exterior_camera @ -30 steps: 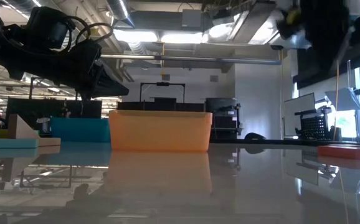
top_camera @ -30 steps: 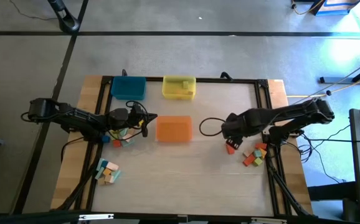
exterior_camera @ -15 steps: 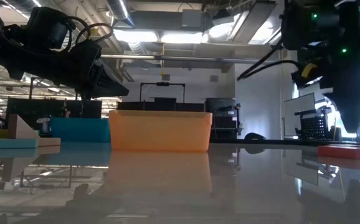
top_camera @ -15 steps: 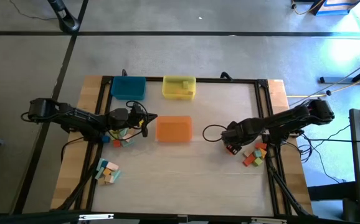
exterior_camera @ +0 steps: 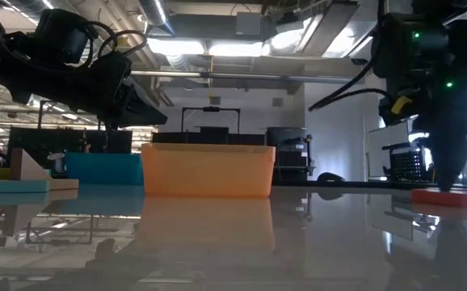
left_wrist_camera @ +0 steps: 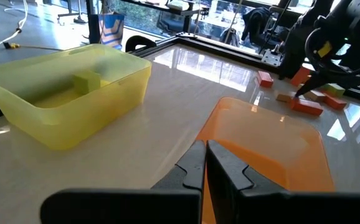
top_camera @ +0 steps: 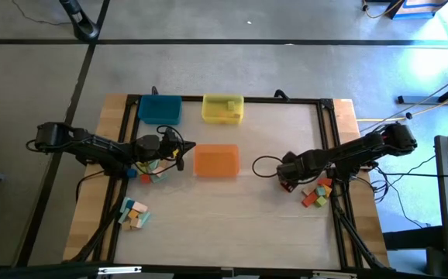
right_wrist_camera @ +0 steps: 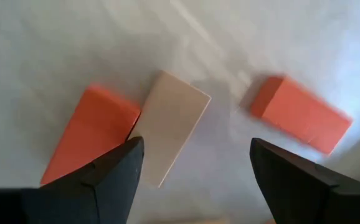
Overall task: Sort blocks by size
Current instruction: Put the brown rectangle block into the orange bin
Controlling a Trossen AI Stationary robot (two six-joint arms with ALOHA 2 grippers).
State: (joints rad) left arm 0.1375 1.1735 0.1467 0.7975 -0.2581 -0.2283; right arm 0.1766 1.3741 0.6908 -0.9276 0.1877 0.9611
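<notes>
Blocks (top_camera: 317, 194) lie scattered at the tabletop's right edge, and your right tool (right_wrist_camera: 192, 168) hangs low over them, jaws wide. A pale wooden block (right_wrist_camera: 169, 126) sits just ahead between the fingers, its long axis slanted across the gap. Your left tool (left_wrist_camera: 205, 163) waits shut by the orange tray (top_camera: 216, 161).
</notes>
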